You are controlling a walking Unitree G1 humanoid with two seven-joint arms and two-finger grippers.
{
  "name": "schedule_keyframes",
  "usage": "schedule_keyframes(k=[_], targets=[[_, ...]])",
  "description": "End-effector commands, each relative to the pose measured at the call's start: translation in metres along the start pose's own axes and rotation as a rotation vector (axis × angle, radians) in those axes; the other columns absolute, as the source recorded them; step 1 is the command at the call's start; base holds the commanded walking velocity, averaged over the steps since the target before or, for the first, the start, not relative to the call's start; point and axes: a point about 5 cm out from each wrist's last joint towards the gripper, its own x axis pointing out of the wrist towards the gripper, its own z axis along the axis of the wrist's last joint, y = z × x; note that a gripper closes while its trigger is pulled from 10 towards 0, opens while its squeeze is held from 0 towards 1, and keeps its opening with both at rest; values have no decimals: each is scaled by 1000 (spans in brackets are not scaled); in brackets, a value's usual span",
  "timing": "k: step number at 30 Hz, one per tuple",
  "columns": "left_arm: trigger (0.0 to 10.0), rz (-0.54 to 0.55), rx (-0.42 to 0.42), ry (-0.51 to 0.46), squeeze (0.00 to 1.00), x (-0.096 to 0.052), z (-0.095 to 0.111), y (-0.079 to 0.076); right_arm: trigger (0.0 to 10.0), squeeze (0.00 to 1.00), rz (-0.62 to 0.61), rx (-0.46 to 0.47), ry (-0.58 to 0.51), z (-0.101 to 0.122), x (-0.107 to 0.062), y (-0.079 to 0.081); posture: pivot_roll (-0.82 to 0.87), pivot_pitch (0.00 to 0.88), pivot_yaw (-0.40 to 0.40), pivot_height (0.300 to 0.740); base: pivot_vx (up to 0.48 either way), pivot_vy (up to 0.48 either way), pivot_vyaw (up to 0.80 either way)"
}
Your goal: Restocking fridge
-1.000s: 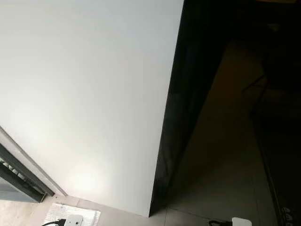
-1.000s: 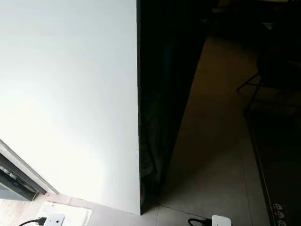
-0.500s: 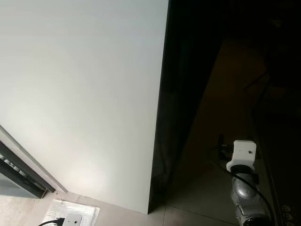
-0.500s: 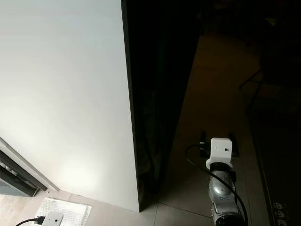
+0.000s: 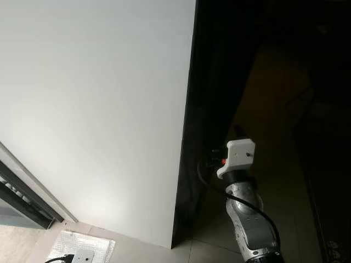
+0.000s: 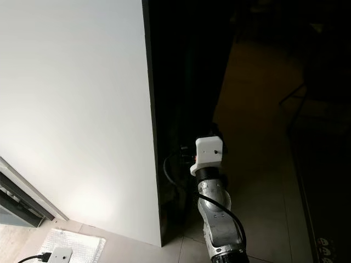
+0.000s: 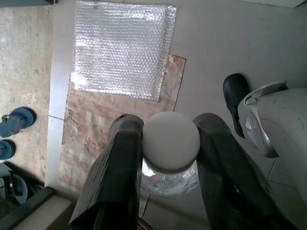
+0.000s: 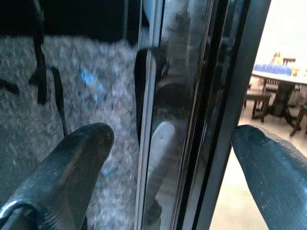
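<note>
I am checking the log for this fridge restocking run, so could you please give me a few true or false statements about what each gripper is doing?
1. The left gripper holds a bottle by its white cap. True.
2. The right gripper is shut. False: its fingers stand wide apart.
3. The right gripper is raised beside the fridge's dark edge. True.
4. The left gripper hangs over a table. False: floor and a bubble-wrap sheet lie below it.
</note>
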Motion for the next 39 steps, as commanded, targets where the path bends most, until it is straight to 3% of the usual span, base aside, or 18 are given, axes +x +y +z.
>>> schedule_keyframes(k=[1, 8, 13, 18, 29, 39], targets=[[10000, 13, 0, 12, 0, -1, -4, 3, 10000, 0, -26, -12, 36, -5, -1, -4, -120, 9, -19, 740, 0, 0, 0], [10000, 7, -8, 9, 0, 0, -2, -3, 10000, 0, -119, -50, 149, -17, 12, -26, -129, 9, -14, 740, 0, 0, 0], [10000, -1, -10, 4, 0, 0, 1, -9, 10000, 0, -100, -55, 170, -21, 21, -28, -131, 12, -7, 740, 0, 0, 0], [10000, -3, -9, -3, 0, 1, 4, -10, 10000, 0, -19, 5, 194, -25, 24, -16, -122, 16, -10, 740, 0, 0, 0], [10000, -4, -16, -5, 0, 1, 8, -13, 10000, 0, 28, 1, 224, -34, 24, -5, -127, 6, -10, 740, 0, 0, 0], [10000, -5, -14, -16, 0, 2, 10, -10, 10000, 0, 125, -34, 200, -29, 37, 1, -139, 0, -4, 740, 0, 0, 0]])
